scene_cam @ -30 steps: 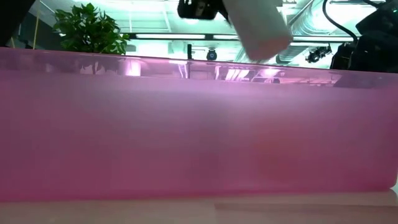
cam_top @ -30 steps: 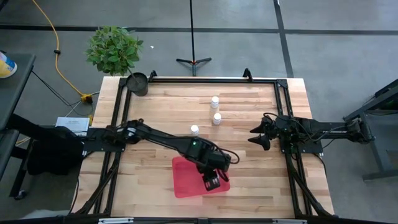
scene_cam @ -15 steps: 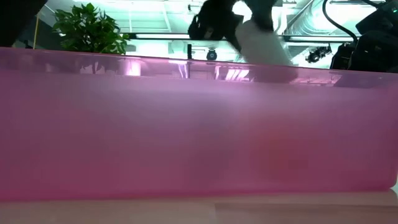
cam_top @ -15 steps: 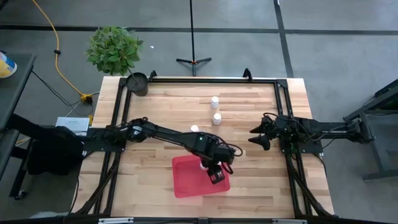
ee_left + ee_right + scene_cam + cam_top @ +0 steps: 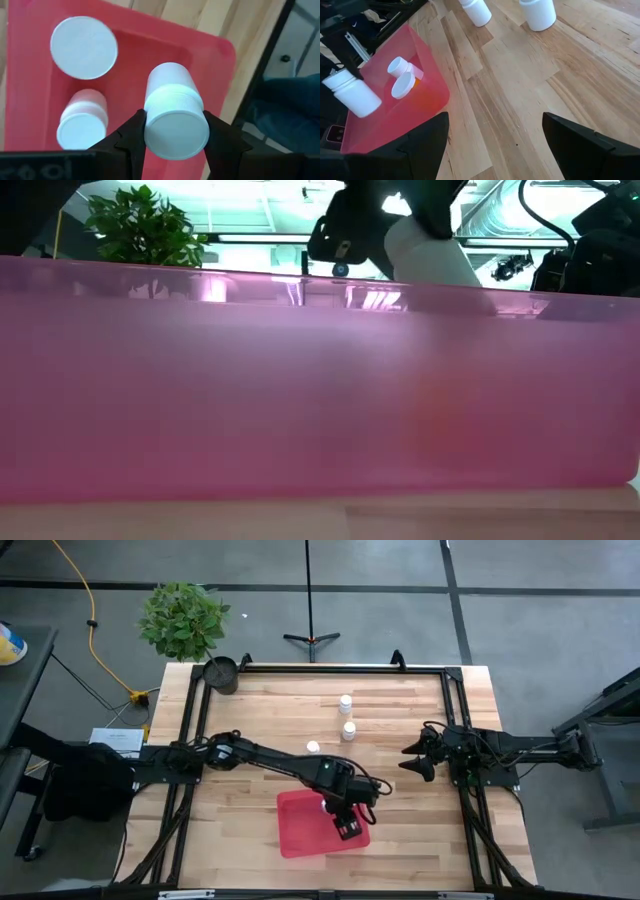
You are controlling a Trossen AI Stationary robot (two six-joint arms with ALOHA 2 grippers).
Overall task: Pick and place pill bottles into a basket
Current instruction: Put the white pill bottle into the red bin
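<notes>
While it hangs over the red basket (image 5: 305, 825), the left end effector (image 5: 174, 131) is clamped on a white pill bottle (image 5: 172, 112), one finger on each side of the cap. Inside the basket, two more bottles (image 5: 82, 120) are already in; whether they touch each other I cannot tell. Beyond the basket, three bottles (image 5: 345, 717) stand upright on the table (image 5: 270, 710), one near the basket's far edge and two farther away. Well apart from the basket, the right end effector (image 5: 414, 759) waits with fingers apart.
</notes>
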